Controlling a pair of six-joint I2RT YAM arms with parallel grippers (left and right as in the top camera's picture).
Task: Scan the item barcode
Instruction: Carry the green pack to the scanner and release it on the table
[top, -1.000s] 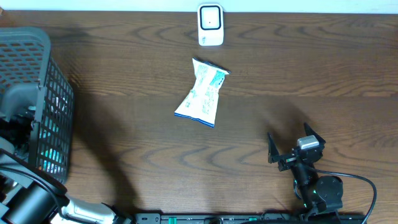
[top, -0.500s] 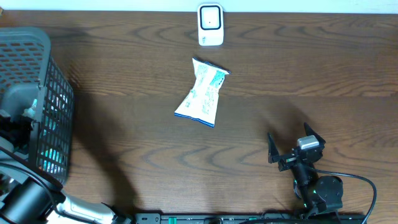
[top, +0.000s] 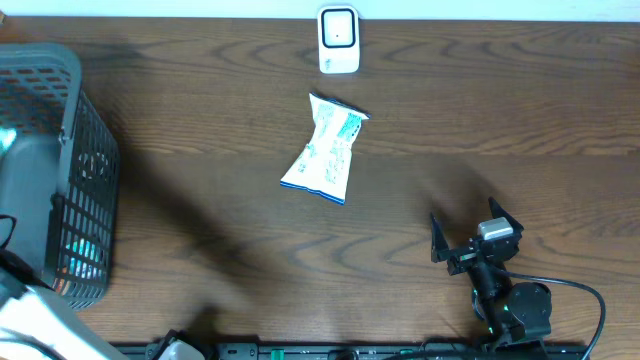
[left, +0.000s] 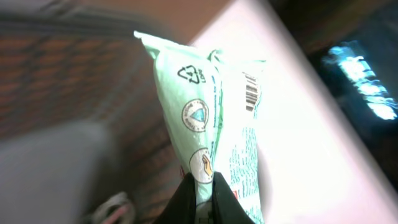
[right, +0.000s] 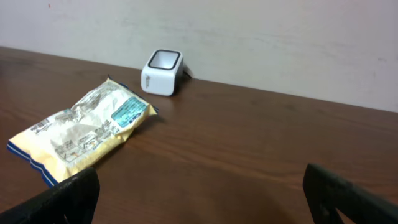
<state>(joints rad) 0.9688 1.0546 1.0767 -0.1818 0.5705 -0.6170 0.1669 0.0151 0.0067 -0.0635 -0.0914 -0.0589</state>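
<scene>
The left gripper's (left: 202, 186) jaws are clamped on the lower edge of a pale green plastic packet (left: 211, 124), its black barcode (left: 250, 93) showing. Behind it is the grey mesh basket (top: 70, 110) at the brown wooden table's (top: 200, 150) left edge. A small white scanner (top: 338, 40) stands at the far edge. The right gripper's (top: 470, 232) jaws are spread wide and hold nothing, near the front edge.

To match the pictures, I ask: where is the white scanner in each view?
Overhead: white scanner at top centre.
Right wrist: upper left, by the wall.
Left wrist: not in it; a green packet fills the view.
Shared landmark: the snack bag lying near it.
</scene>
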